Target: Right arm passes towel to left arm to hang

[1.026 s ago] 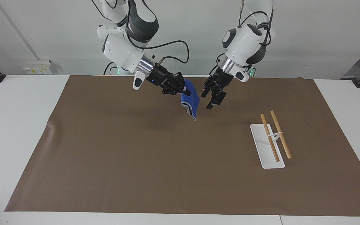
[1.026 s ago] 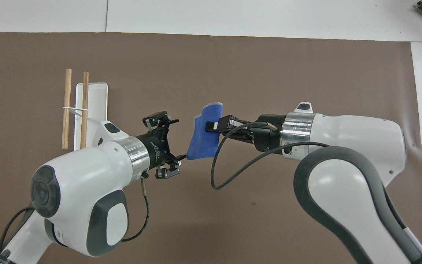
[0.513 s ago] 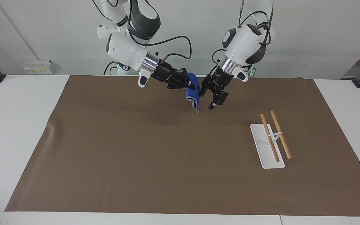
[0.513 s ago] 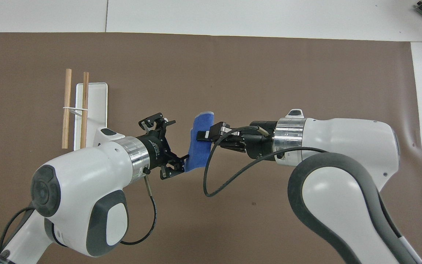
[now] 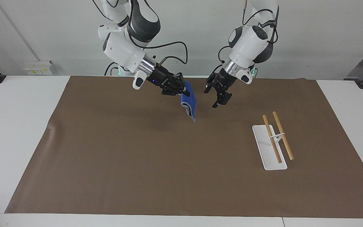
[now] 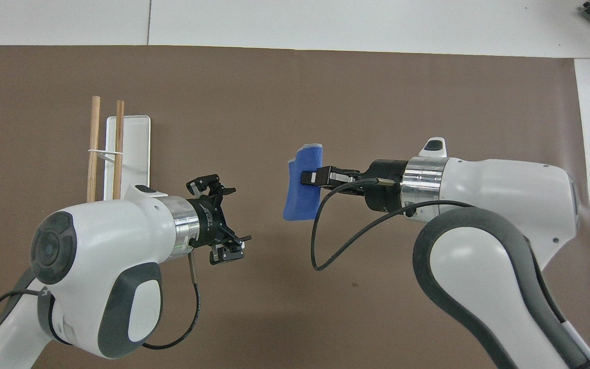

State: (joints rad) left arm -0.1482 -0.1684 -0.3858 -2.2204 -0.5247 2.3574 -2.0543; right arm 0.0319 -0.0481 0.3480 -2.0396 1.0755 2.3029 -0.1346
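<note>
My right gripper is shut on the upper edge of the blue towel, which hangs in the air over the middle of the brown mat. My left gripper is open and empty, raised over the mat beside the towel, with a clear gap between its fingers and the cloth. The two grippers point toward each other.
A white towel rack with two wooden bars stands on the mat toward the left arm's end. The brown mat covers most of the white table.
The two grippers had closed in until the left gripper was at the towel's edge; now both arms have drawn apart. The towel stays in the right gripper.
</note>
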